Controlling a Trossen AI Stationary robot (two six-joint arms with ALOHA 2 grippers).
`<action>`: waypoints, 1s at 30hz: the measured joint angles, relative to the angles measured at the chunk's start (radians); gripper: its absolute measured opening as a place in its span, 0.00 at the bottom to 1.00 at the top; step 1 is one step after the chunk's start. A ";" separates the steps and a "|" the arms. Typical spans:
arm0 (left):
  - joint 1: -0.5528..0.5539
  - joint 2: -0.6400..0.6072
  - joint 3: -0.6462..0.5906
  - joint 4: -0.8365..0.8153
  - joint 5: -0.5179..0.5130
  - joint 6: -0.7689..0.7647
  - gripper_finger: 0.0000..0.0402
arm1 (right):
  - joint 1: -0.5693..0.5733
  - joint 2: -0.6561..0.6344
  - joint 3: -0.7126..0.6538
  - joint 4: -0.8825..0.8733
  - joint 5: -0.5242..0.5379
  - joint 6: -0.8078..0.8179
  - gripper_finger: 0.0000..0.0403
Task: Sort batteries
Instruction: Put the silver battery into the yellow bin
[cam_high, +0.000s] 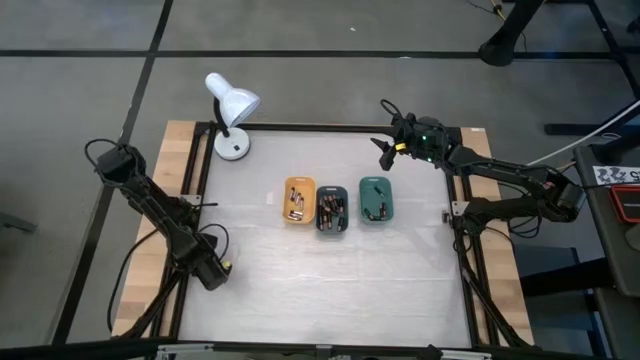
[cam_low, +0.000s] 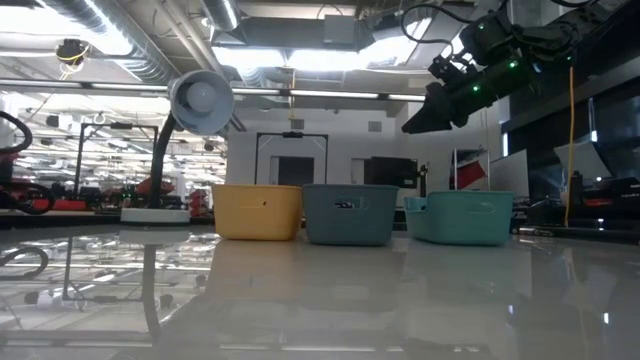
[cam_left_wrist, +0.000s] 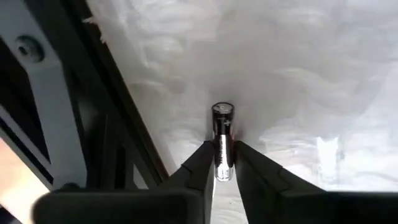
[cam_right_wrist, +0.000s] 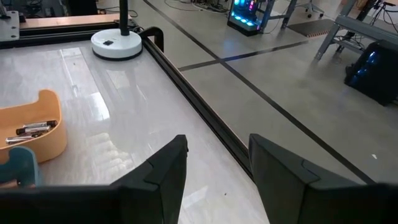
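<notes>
Three small trays stand in a row mid-table: orange (cam_high: 299, 200), dark teal (cam_high: 331, 208) and green (cam_high: 375, 198), each with several batteries (cam_high: 330, 211) lying inside. In the low view they show as orange (cam_low: 258, 212), dark teal (cam_low: 348, 213) and green (cam_low: 460, 217). My left gripper (cam_high: 222, 268) is low near the table's near-left edge, shut on one dark battery (cam_left_wrist: 222, 134). My right gripper (cam_high: 385, 152) hangs open above the far right of the table, away from the trays, and holds nothing (cam_right_wrist: 214, 165). My left gripper (cam_left_wrist: 222, 146) pinches a single battery between its two fingers. The battery lies along the fingers, and its dark end (cam_left_wrist: 222, 111) sticks out past the fingertips (cam_left_wrist: 205, 152) toward the white table top. Whether that end touches the table, I cannot tell.
A white desk lamp (cam_high: 232, 105) stands at the table's far-left corner, with its base (cam_right_wrist: 117, 43) beside the black frame rail (cam_high: 205, 165). The right wrist view shows the orange tray (cam_right_wrist: 31, 134) with batteries. Bare white table (cam_high: 330, 280) lies on the near side of the trays.
</notes>
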 joint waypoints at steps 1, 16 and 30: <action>0.006 -0.001 -0.001 0.002 0.001 0.011 0.12 | 0.000 0.000 0.000 0.000 0.000 0.000 0.43; 0.126 -0.220 0.106 -0.164 -0.352 0.194 0.05 | 0.000 0.000 0.000 0.005 0.000 0.001 0.43; 0.617 -0.220 0.140 0.324 -0.772 1.019 0.04 | 0.000 0.000 0.000 0.021 0.000 0.001 0.43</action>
